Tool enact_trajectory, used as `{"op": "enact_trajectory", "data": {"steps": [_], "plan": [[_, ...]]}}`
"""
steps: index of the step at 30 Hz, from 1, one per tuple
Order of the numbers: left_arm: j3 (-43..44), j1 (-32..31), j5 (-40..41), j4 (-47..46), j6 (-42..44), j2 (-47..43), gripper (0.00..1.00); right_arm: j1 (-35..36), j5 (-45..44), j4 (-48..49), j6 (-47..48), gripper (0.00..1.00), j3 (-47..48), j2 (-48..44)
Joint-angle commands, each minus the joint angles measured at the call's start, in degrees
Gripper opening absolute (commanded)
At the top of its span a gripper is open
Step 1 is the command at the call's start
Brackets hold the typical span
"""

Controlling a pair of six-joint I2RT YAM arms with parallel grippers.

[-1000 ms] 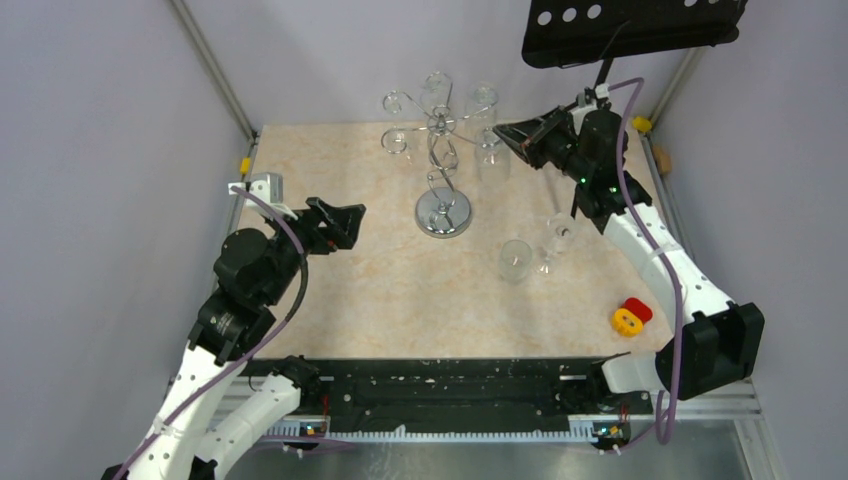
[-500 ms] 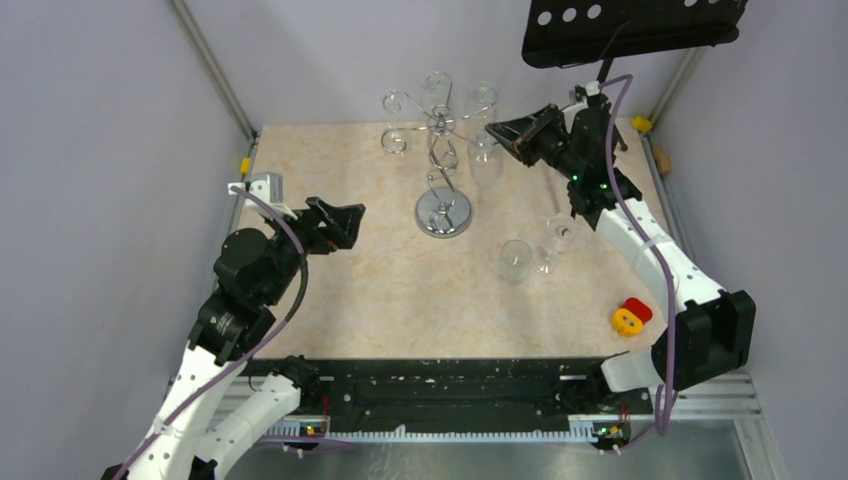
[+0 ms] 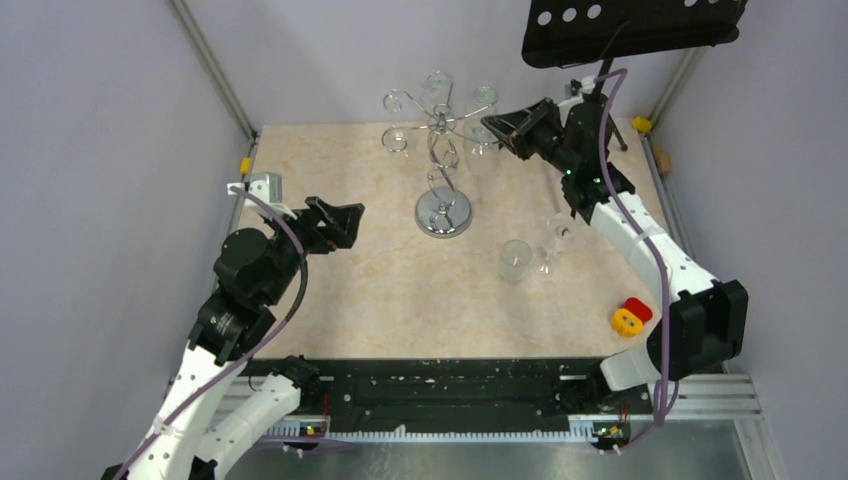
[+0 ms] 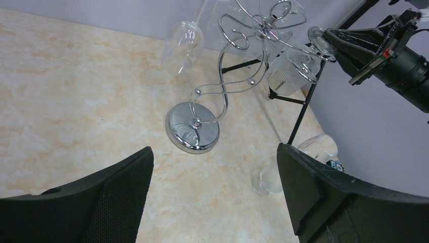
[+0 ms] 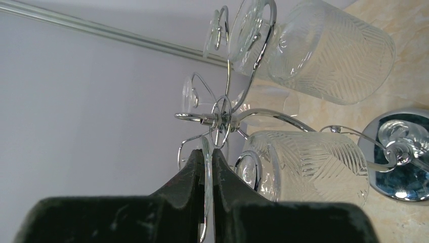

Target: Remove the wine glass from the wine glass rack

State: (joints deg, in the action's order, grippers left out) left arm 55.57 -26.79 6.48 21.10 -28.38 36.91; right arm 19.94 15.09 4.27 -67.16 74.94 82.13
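The chrome wine glass rack [image 3: 437, 165] stands on its round base [image 3: 443, 213] at the back of the table, with several clear glasses hanging upside down. My right gripper [image 3: 488, 125] is shut on the thin round foot [image 5: 206, 169] of one ribbed wine glass [image 5: 308, 164], at the end of a curled rack arm on the right. That glass [image 4: 291, 71] hangs tilted, with its foot still at the wire. My left gripper [image 3: 345, 222] is open and empty, left of the rack base [image 4: 193, 127] and well apart from it.
Two clear glasses sit on the table right of the base, one upright [image 3: 515, 260] and one lying down [image 3: 557, 235]. A yellow and red toy [image 3: 630, 316] lies near the right edge. A black music stand [image 3: 630, 30] overhangs the back right corner, above my right arm.
My right gripper has shifted slightly left and back while holding the glass foot, and the glass has tilted with it. The left arm has not moved.
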Motion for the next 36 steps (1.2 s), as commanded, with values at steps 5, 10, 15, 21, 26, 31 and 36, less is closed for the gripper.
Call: {"op": "enact_trajectory", "data": {"steps": [5,10,15,21,26,31,36], "plan": [[-0.3,0.2,0.3,-1.2,0.7,0.2,0.95,1.3,-1.1,3.0,2.3,0.00,6.7,1.1],[-0.2,0.2,0.2,-1.0,0.7,-0.1,0.95,1.3,-5.3,2.2,4.2,0.00,7.2,1.0],[-0.1,0.2,0.1,-1.0,0.5,-0.1,0.95,1.3,-9.7,5.4,3.1,0.00,5.4,0.3],[0.0,0.2,0.2,-0.6,0.5,-0.8,0.95,1.3,-15.6,8.5,1.5,0.00,2.9,-1.8],[0.1,0.2,0.3,-0.3,0.7,-1.1,0.95,1.2,-19.0,8.5,1.3,0.00,2.4,-2.8],[0.1,0.2,0.0,-0.2,0.6,-1.2,0.95,1.2,-20.9,6.7,0.4,0.00,0.8,-4.5],[-0.4,0.2,-1.5,-1.0,1.2,-2.1,0.95,1.3,-24.3,4.0,-2.0,0.00,-4.4,-9.6]]}}
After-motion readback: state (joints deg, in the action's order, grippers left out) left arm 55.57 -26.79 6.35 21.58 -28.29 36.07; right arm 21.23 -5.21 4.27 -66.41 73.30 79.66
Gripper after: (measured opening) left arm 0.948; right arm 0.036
